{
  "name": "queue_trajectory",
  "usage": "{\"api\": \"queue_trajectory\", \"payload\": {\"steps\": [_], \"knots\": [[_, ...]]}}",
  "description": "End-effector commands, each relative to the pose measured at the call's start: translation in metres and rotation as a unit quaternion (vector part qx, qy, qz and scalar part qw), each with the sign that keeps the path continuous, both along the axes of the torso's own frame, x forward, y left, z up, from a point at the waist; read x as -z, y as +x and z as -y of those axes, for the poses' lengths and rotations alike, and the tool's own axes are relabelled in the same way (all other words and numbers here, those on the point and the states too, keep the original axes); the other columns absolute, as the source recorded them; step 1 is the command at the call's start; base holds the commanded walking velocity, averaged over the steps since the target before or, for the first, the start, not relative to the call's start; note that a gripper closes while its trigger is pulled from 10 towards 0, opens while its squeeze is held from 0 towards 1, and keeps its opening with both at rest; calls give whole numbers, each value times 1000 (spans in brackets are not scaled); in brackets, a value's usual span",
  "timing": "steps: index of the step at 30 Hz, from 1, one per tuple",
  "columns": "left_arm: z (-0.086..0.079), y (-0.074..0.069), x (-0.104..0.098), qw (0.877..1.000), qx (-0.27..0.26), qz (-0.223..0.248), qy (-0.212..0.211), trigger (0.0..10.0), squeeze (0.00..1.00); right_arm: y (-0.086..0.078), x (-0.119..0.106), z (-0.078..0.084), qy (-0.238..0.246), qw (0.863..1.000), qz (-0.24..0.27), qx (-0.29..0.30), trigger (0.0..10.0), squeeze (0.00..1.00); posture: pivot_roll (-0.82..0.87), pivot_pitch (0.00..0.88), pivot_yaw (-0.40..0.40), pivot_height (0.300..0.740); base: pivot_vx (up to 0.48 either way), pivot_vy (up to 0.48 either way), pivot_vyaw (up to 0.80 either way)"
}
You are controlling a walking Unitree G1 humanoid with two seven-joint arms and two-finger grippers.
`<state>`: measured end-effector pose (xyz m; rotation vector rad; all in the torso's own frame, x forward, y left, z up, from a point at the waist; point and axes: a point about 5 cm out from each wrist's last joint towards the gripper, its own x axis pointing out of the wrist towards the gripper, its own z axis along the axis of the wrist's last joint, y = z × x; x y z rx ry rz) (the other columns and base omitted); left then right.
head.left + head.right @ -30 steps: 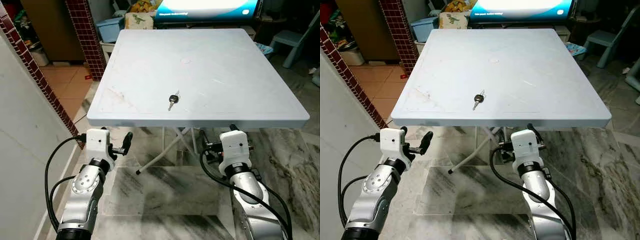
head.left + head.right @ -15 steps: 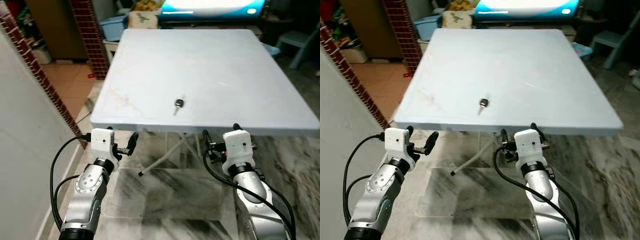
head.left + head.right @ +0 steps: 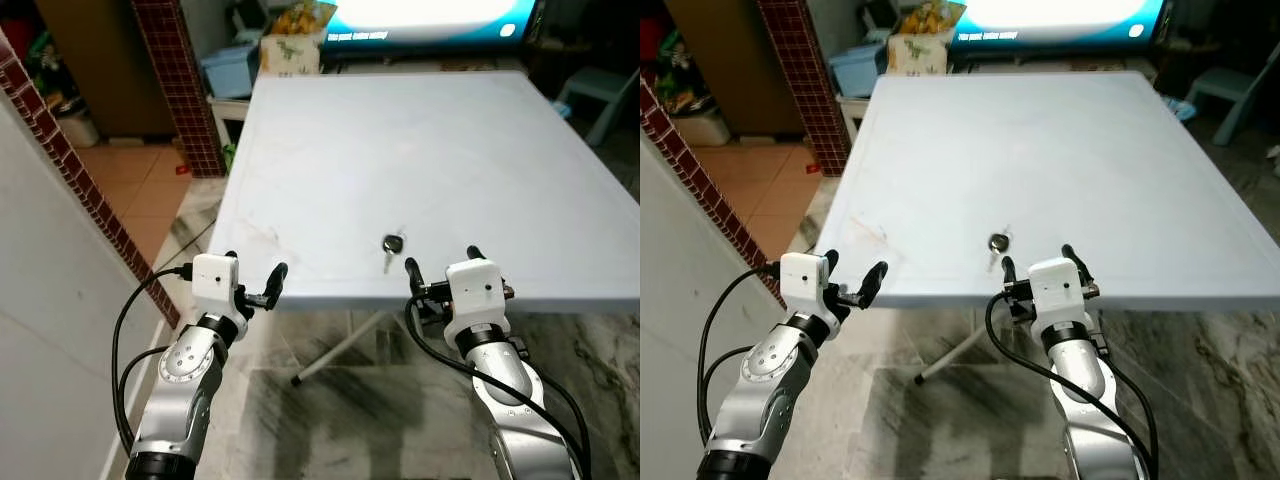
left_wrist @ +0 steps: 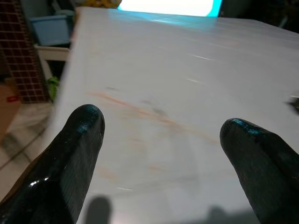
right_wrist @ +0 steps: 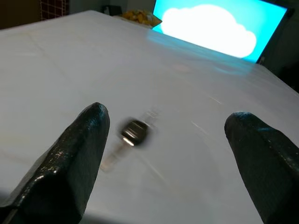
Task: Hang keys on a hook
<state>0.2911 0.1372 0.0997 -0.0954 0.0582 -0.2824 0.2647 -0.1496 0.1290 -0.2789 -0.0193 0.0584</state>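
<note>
Keys, small and silver with a black head (image 3: 391,246), lie near our edge of the pale grey square desk (image 3: 420,140), so we should slide our right gripper (image 3: 440,268), jaws spread wide, slowly over them before pinching.

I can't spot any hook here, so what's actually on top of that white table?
On the white table lies one key, near its front edge, just ahead of the open right gripper. No hook is visible.

Key (image 5: 134,132) blurred, its head and blade still discernible.
</note>
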Motion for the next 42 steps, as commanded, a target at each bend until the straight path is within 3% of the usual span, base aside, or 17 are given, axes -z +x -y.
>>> {"api": "queue_trajectory", "payload": {"steps": [1, 15, 28, 38, 42], "knots": [[-9, -1, 0, 1000, -8, -3, 4, 10000, 0, 0, -4, -4, 3, 1000, 8, -2, 10000, 0, -55, 72, 50, 740, 371, 0, 0], [0, -2, 1, 1000, 20, -11, -9, 10000, 0, 6, -3, 9, 8, 999, -6, 52, 10000, 0, -53, 70, 44, 740, 0, 0, 0], [8, -3, 0, 999, 45, -9, -17, 10000, 0, 8, -1, 11, 7, 998, -19, 66, 10000, 0, -54, 74, 44, 740, 0, 0, -800], [16, -6, -1, 996, 81, -9, -21, 10000, 0, 19, 1, 12, 24, 997, -32, 67, 10000, 0, -54, 77, 44, 740, 0, 0, -780], [17, -6, -2, 996, 84, -10, -24, 10000, 0, 29, 8, 11, 53, 994, -63, 66, 10000, 0, -53, 84, 42, 740, 0, 0, -111]]}}
